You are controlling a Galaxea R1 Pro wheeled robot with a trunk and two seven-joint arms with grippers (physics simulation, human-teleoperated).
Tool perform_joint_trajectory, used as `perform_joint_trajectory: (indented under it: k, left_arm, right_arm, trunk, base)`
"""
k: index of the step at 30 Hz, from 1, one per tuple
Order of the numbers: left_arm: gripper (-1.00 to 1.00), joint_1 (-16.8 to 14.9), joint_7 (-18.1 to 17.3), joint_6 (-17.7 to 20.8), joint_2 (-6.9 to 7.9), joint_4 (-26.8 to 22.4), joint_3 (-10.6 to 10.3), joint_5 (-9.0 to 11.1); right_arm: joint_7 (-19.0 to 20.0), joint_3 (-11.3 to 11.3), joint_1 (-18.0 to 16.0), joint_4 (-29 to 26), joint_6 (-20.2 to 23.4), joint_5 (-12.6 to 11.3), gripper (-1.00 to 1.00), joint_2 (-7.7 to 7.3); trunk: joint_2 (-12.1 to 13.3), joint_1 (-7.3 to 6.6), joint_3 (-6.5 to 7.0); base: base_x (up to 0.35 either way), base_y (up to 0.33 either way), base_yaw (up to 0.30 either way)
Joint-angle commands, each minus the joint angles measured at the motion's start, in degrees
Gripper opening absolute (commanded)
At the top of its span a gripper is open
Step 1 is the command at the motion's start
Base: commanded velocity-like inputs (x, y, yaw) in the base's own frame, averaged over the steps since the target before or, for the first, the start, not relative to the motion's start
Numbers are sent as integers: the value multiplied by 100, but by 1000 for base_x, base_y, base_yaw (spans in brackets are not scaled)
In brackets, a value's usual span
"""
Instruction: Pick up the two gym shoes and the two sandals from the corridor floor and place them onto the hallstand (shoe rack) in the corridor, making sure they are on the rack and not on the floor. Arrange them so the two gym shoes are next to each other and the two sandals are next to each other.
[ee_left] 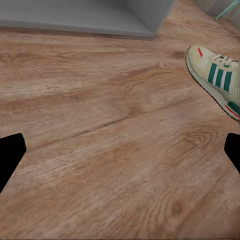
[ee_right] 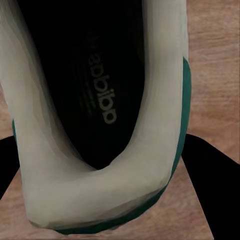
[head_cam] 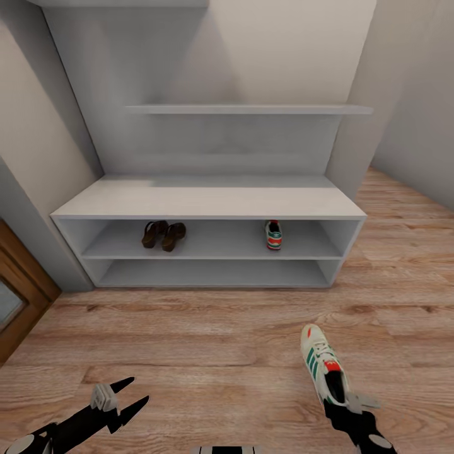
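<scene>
The left gripper (head_cam: 129, 394) hung with its fingers spread over bare corridor floor (head_cam: 189, 340). On the hallstand (head_cam: 208, 202), the two sandals (head_cam: 163, 234) sat side by side toward the upper shelf's left end, and one gym shoe (head_cam: 273, 234) stood toward its right end. The right gripper (head_cam: 345, 398) pinched the heel of the second gym shoe (head_cam: 321, 362) over the floor, in front of the hallstand's right end.
</scene>
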Motion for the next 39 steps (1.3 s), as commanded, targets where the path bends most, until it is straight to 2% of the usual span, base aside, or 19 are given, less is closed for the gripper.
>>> perform_joint_trajectory:
  k: [1,3,7,8,12,14,26,28,29,35,36,39]
  left_arm:
    - [100,-5,-15,-52,-2,4,17,-28]
    - [100,-5,-16,-49,-2,4,21,-28]
    - [100,-5,-16,-52,-2,4,23,-28]
    - [100,-5,-16,-54,-2,4,23,-28]
    - [100,-5,-20,-56,-2,4,24,-28]
    - [100,-5,-19,-56,-1,4,29,-27]
    - [100,-5,-16,-74,-5,4,21,-33]
    - [100,-5,-16,-91,-15,8,14,-40]
    - [100,-5,-16,-100,-23,10,9,-46]
    - [100,-5,-16,-108,-37,12,-6,-59]
    - [100,-5,-16,-113,-51,13,-11,-63]
    - [100,-5,-23,-122,-49,11,-23,-60]
  right_arm:
    - [56,-34,-3,-70,34,69,-100,53]
    - [55,-10,-3,-208,55,73,-100,183]
    - [55,26,-3,-282,67,76,-100,267]
    - [56,136,-3,-293,69,77,-100,282]
    - [50,427,-3,-292,71,77,-100,295]
    - [49,485,-3,-291,71,76,-100,297]
    - [24,510,-4,-404,99,85,-100,254]
    - [18,519,-56,-490,306,94,-100,259]
    - [16,526,-168,-568,610,93,-100,273]
    - [12,540,-575,-924,1585,87,-100,334]
    - [13,539,-660,-1160,1967,98,-100,362]
    - [13,550,-673,-1285,2008,97,-100,372]
  trunk:
    - [-2,-1,-5]
    - [-2,-1,-5]
    - [-2,-1,-5]
    - [-2,-1,-5]
    - [-2,-1,-5]
    - [-2,-1,-5]
    - [-2,-1,-5]
    - [-2,-1,-5]
    - [-2,-1,-5]
    - [-2,-1,-5]
    - [-2,-1,-5]
    - [-2,-1,-5]
  base:
    - [0,298,0]
    - [0,302,0]
    - [0,305,0]
    - [0,307,0]
    - [0,307,0]
    - [0,307,0]
    - [-53,298,0]
    - [-136,168,0]
    - [-54,67,0]
    - [-21,26,0]
    - [0,0,0]
    - [0,0,0]
